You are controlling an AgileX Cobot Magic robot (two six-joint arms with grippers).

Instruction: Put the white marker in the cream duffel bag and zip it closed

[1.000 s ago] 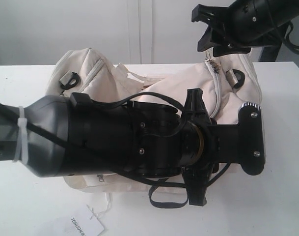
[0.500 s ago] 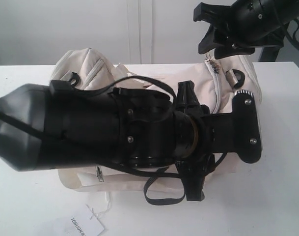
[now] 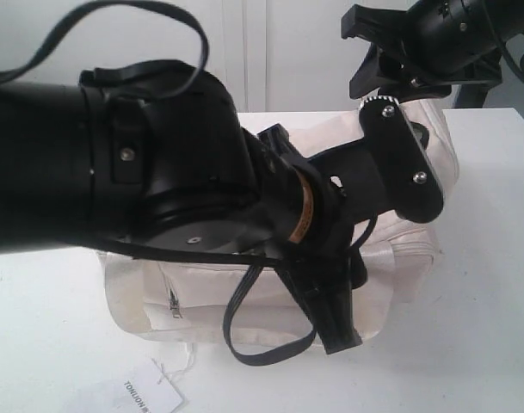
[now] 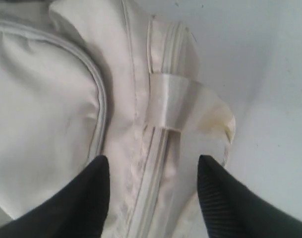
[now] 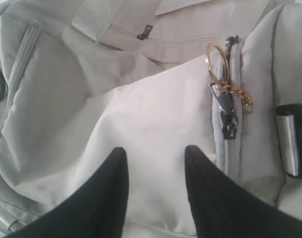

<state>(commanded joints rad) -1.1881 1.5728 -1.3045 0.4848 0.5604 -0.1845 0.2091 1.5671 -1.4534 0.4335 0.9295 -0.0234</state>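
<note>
— White table (image 3: pixel 490 331) under it all; what's on it?
— The cream bag (image 3: pixel 201 301), lying across it, with a paper tag (image 3: pixel 145 396) on the table near its front.
— And the left gripper (image 4: pixel 151 161)?
— Fingers spread apart, holding nothing, over a shiny strap loop (image 4: pixel 175 104) at the bag's seam.
— The right gripper (image 5: pixel 154 151)?
— Also spread and empty, above the bag's fabric, just beside the zipper pull (image 5: pixel 227 116) and its gold chain (image 5: pixel 235 94).

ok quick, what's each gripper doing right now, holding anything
Left gripper: open, empty, over the cream duffel bag.
Right gripper: open, empty, beside the bag's zipper pull.
</note>
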